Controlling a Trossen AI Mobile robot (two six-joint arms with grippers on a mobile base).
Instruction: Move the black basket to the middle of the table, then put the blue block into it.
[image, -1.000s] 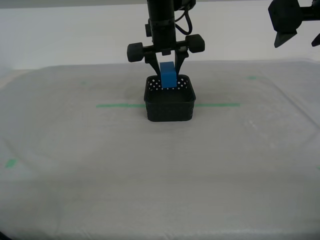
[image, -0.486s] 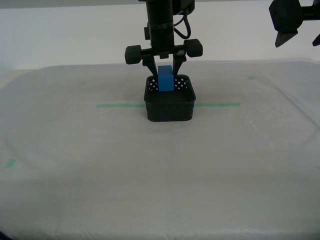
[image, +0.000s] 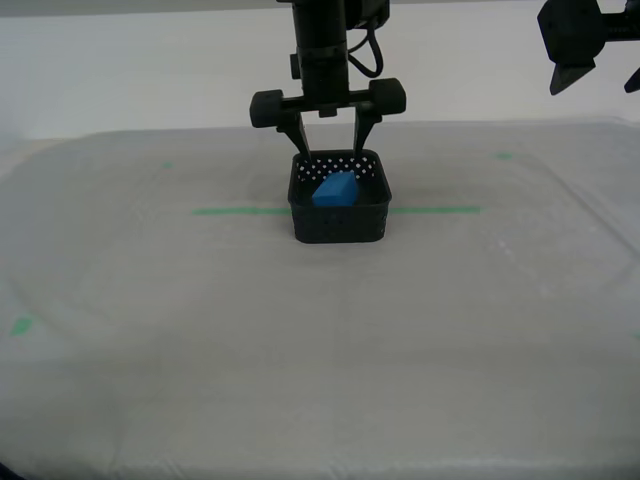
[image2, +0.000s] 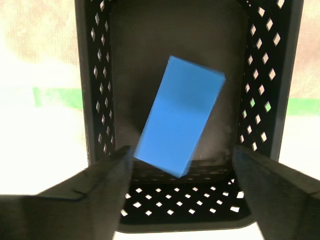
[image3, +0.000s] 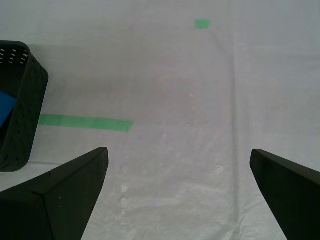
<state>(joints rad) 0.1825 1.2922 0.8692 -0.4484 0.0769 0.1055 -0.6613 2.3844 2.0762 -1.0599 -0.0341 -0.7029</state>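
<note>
The blue block (image: 335, 189) has dropped, tilted, into the black basket (image: 339, 222); my second gripper (image: 329, 128) gapes empty.

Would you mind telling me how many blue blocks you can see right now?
1. The blue block lies tilted inside the black basket, below my open second gripper. None shows elsewhere on the table; the basket walls could hide little.

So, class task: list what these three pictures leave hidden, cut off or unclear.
- Block: lower part hidden by the basket wall in the exterior view; edges blurred in the second wrist view.
- Basket: cut off by the frame edge in the first wrist view.
- My first end effector: only fingertips in its wrist view.
</note>
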